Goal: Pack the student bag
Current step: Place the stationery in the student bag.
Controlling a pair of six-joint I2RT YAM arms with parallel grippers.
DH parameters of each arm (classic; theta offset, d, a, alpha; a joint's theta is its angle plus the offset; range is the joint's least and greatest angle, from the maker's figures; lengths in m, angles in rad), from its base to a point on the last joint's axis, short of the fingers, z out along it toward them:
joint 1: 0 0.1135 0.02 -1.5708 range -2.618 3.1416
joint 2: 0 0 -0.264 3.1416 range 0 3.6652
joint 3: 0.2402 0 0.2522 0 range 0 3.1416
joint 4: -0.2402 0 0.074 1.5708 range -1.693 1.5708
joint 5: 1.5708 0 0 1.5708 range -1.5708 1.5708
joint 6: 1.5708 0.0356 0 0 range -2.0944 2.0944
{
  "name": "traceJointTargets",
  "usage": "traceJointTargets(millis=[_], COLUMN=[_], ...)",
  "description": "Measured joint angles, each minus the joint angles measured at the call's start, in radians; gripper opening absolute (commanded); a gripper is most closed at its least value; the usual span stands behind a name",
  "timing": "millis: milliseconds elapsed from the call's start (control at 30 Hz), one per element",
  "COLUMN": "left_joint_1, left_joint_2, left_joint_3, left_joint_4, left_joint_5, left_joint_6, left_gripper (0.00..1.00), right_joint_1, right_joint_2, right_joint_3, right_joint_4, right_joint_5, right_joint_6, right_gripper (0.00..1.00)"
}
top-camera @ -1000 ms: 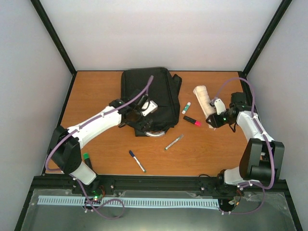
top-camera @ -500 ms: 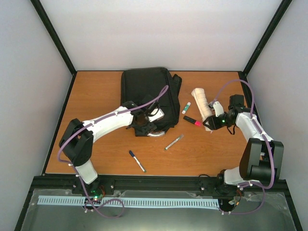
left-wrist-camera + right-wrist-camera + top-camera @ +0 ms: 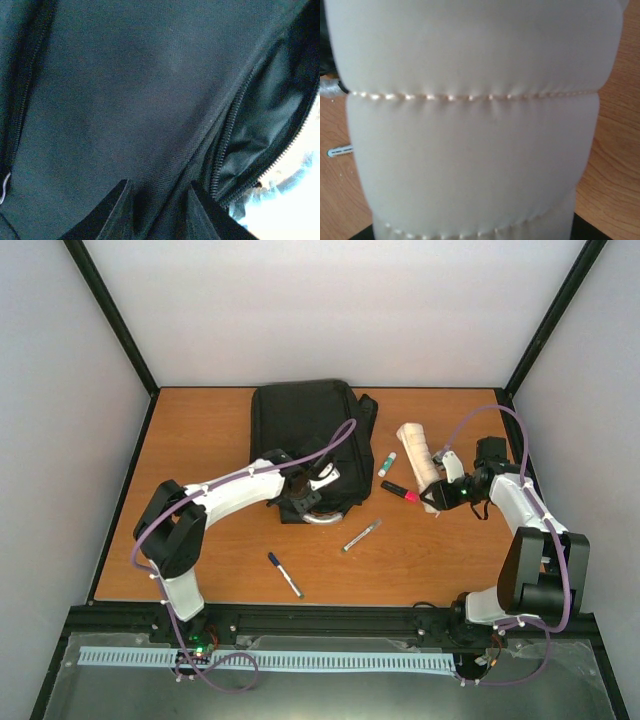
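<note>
So the student bag (image 3: 305, 435) lay flat at the back-middle of the counter (image 3: 200, 430), black and easily the biggest thing there; its grey handle (image 3: 325, 521) curled out from the near edge. The left end effector (image 3: 303, 496) was down on the near part of the bag; in the wrist view its fingers (image 3: 117, 210) were pressed right into the black fabric beside an unzipped opening (image 3: 240, 145); no way to tell whether they had pinched anything or were just resting there. The right end effector (image 3: 438, 497) was closing on the near end of a beige quilted pouch (image 3: 416, 452), off to the right of the bag and apart from it; the pouch filled nearly the whole right wrist view. Loose stuff on the counter: a green-capped stick (image 3: 387, 464) and a pink-tipped marker (image 3: 399, 491) between bag and pouch; a silver pen (image 3: 361, 535) nearer; a blue pen (image 3: 285, 574) nearest the arms.
</note>
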Motion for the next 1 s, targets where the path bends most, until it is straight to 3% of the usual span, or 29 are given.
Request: traceJointTargets(millis=[33, 100, 233, 567, 800, 1000], left_joint_1=[0.0, 0.0, 0.0, 0.0, 0.01, 0.029], left_joint_2=[0.0, 0.0, 0.002, -0.053, -0.089, -0.104], left_joint_3=[0.002, 0.009, 0.03, 0.035, 0.074, 0.11], left_joint_4=[0.003, 0.008, 0.016, 0.054, 0.096, 0.105], left_joint_5=[-0.005, -0.01, -0.015, -0.056, -0.075, -0.077], left_joint_6=[0.003, -0.002, -0.01, -0.082, -0.15, -0.177], left_gripper=[0.1, 0.01, 0.01, 0.01, 0.01, 0.01], right_joint_1=[0.001, 0.003, 0.028, 0.212, 0.378, 0.438], right_joint_2=[0.0, 0.0, 0.0, -0.01, -0.058, -0.092], right_joint_3=[0.0, 0.0, 0.0, 0.08, 0.102, 0.093], right_joint_4=[-0.003, -0.008, -0.023, -0.096, -0.204, -0.259], right_joint_5=[-0.003, -0.011, -0.035, -0.105, -0.129, -0.113], right_joint_6=[0.003, 0.012, 0.037, 0.095, 0.007, -0.063], right_gripper=[0.45, 0.44, 0.36, 0.33, 0.31, 0.32])
